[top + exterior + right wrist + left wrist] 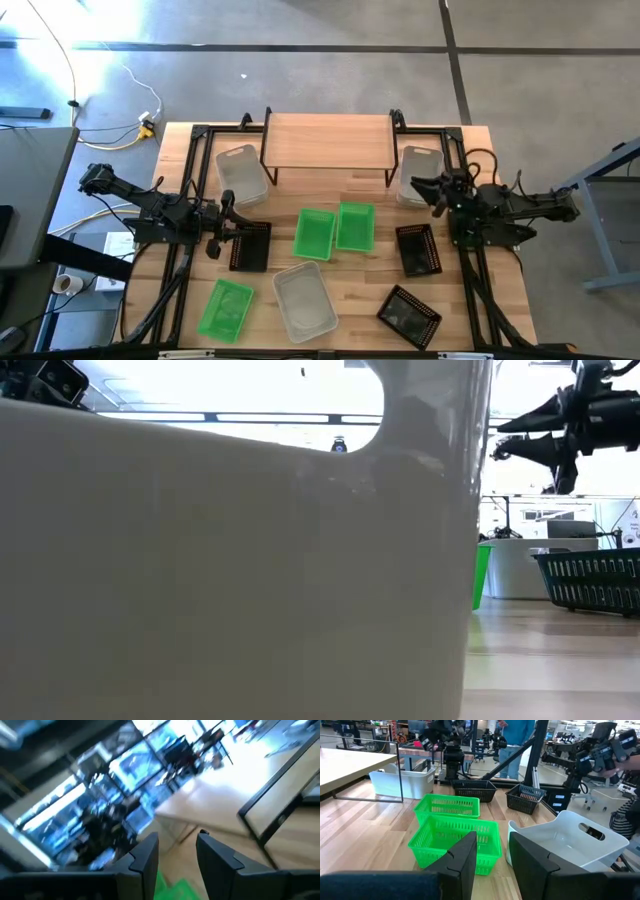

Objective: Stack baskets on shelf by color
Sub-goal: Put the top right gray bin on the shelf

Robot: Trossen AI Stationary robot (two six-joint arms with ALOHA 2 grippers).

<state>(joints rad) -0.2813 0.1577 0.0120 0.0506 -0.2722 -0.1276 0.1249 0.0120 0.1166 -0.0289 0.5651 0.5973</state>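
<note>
Baskets lie scattered on the table (500, 290) before our empty shelf (327, 140): two green baskets (334, 231) sit side by side mid-table. Our left gripper (228, 213) hovers open above a black basket (249, 245); our right gripper (422, 187) hovers open near a clear basket (417, 166).

Person in blue top (516, 735) behind table; yellow plug (147, 127) w/ white cable on floor.

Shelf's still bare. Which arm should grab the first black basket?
Left, probably. The left gripper hangs beside a black basket, jaws open. The right gripper is up by the clear basket, farther from its black ones.
</note>
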